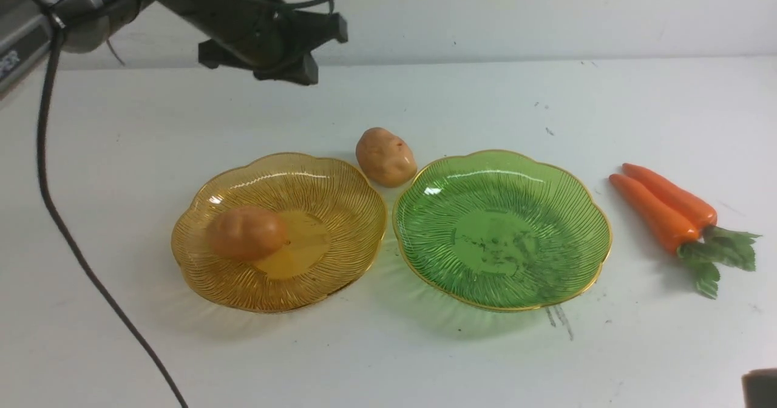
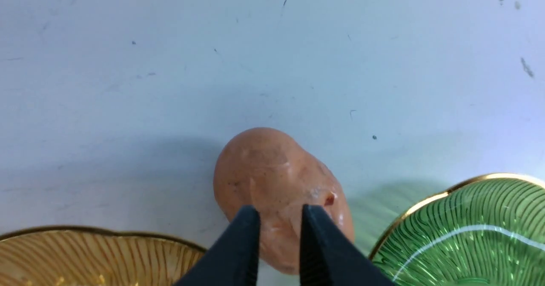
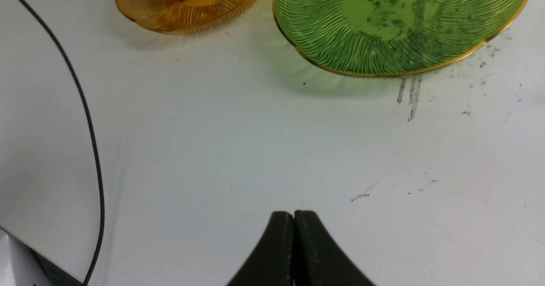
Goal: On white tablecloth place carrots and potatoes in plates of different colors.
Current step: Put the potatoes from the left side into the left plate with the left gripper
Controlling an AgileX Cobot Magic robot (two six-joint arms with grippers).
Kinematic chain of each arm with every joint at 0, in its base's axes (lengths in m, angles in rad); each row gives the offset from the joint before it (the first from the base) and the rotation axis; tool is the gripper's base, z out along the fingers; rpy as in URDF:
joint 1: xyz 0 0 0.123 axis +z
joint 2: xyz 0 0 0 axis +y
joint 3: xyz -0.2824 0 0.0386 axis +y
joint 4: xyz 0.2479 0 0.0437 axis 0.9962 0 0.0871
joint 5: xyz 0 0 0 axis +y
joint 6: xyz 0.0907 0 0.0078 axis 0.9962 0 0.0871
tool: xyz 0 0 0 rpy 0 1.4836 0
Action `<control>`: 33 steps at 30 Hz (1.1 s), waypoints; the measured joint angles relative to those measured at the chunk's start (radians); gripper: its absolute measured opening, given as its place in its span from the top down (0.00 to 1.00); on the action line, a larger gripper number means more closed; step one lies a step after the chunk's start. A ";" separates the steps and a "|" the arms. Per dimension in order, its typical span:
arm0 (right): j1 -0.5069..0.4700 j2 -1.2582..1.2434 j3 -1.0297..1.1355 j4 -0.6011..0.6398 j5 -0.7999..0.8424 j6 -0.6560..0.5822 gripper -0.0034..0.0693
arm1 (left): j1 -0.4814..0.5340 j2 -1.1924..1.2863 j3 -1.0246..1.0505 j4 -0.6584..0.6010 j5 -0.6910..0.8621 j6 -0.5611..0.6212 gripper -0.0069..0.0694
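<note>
Currently the loose potato (image 1: 386,156) is seen at upper centre on the white tablecloth (image 1: 121,153), just beside the amber plate (image 1: 340,183) and the green plate (image 1: 564,214). The left gripper (image 2: 279,211), narrowly parted and empty, is best widened before descent, clear of both rims. The right gripper (image 3: 294,215) is clenched on nothing.

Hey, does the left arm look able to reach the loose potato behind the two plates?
Probably yes. The left claw hangs aimed at the loose potato with nothing between them, though the amber plate and green plate flank it closely and the claw is barely open.
</note>
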 joint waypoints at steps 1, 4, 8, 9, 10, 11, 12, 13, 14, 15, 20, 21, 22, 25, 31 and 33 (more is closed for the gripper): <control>0.000 0.000 0.000 0.000 0.000 0.000 0.97 | -0.005 0.012 -0.010 0.003 -0.003 -0.001 0.71; 0.000 0.000 0.000 0.000 0.000 0.000 0.97 | -0.017 0.052 -0.023 0.003 -0.023 -0.003 0.60; 0.000 0.000 0.000 0.000 0.000 0.000 0.97 | -0.027 0.097 -0.025 0.002 -0.059 -0.005 0.41; 0.000 0.000 0.000 0.000 0.000 0.000 0.97 | -0.027 0.106 -0.025 0.002 -0.065 -0.006 0.37; 0.000 0.000 0.000 0.000 0.000 0.000 0.97 | -0.028 0.118 -0.025 0.002 -0.073 -0.007 0.33; 0.000 0.000 0.000 0.000 0.000 0.000 0.97 | -0.027 0.128 -0.025 0.002 -0.082 -0.009 0.28; 0.000 0.000 0.000 0.000 0.001 0.000 0.97 | -0.027 0.142 -0.025 0.002 -0.091 -0.011 0.21; 0.000 0.000 0.000 0.000 0.002 0.000 0.97 | -0.027 0.151 -0.025 0.003 -0.097 -0.011 0.17; 0.000 0.000 0.000 0.000 0.005 0.000 0.97 | -0.027 0.158 -0.025 0.003 -0.106 -0.011 0.14; 0.000 0.000 0.000 0.000 0.006 0.000 0.97 | -0.027 0.163 -0.025 0.003 -0.110 -0.011 0.11; 0.000 0.000 0.000 -0.006 0.007 0.000 0.97 | -0.027 0.187 -0.025 0.002 -0.133 -0.011 0.03; 0.000 0.000 0.000 -0.012 0.007 0.000 0.97 | -0.027 0.189 -0.025 0.002 -0.133 -0.011 0.03; 0.000 0.000 0.000 -0.018 0.007 0.000 0.97 | -0.027 0.190 -0.025 0.002 -0.133 -0.011 0.03; 0.000 0.000 0.000 -0.035 0.007 0.000 0.97 | -0.027 0.198 -0.026 0.002 -0.135 -0.010 0.03; 0.000 0.000 0.000 -0.042 0.007 0.000 0.97 | -0.027 0.210 -0.026 0.002 -0.149 0.014 0.08; 0.000 0.000 0.000 -0.042 0.007 0.000 0.97 | -0.027 0.215 -0.028 0.001 -0.154 0.022 0.18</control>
